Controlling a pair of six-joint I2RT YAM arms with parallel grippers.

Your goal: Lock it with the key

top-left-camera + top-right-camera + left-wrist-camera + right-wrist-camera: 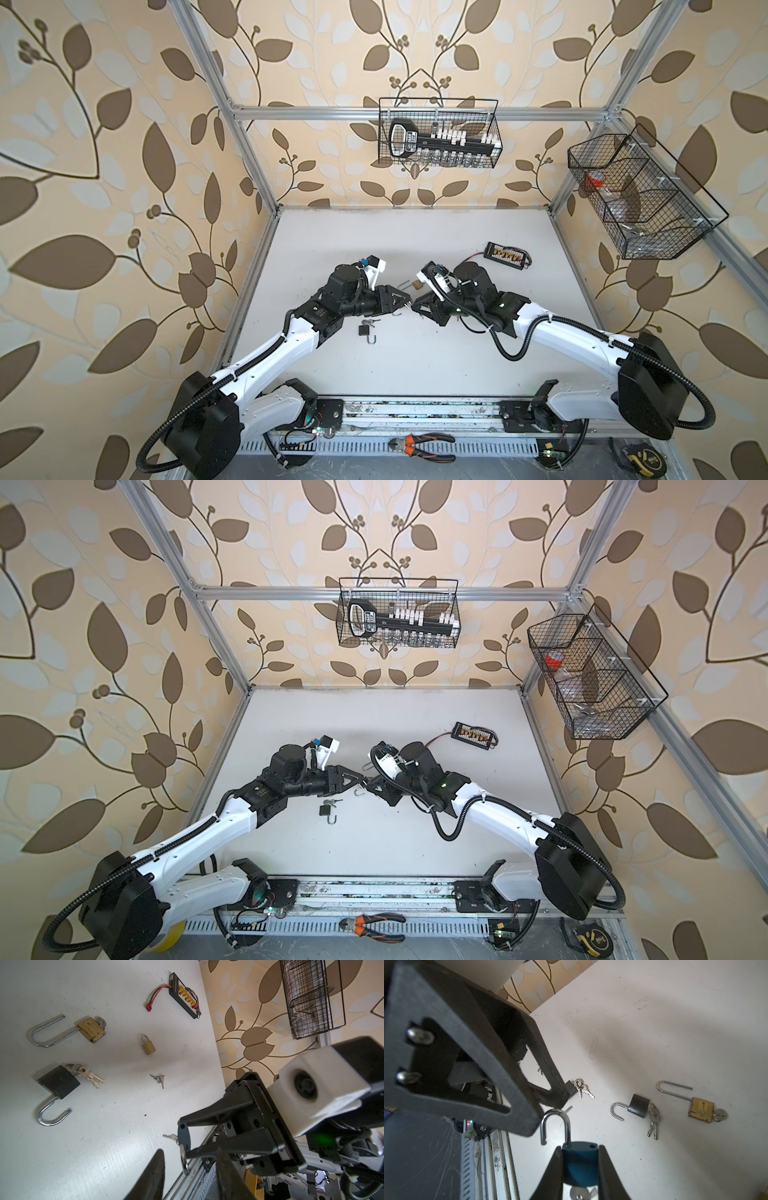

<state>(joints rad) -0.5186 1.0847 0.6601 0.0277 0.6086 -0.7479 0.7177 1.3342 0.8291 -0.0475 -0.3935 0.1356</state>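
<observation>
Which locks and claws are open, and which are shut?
blue padlock: shackle open, key in it
black padlock: shackle open, key in it
long brass padlock: shackle open, key in it
small brass padlock: shut
right claw: shut on the blue padlock
left claw: open, around the blue padlock's shackle

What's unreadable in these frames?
- blue padlock keyway: right wrist view, cut by the frame edge; key there blurred.
- shackle against left gripper: overlapping in that view, contact unclear.
- small brass padlock: both top views, hidden under right arm.
</observation>
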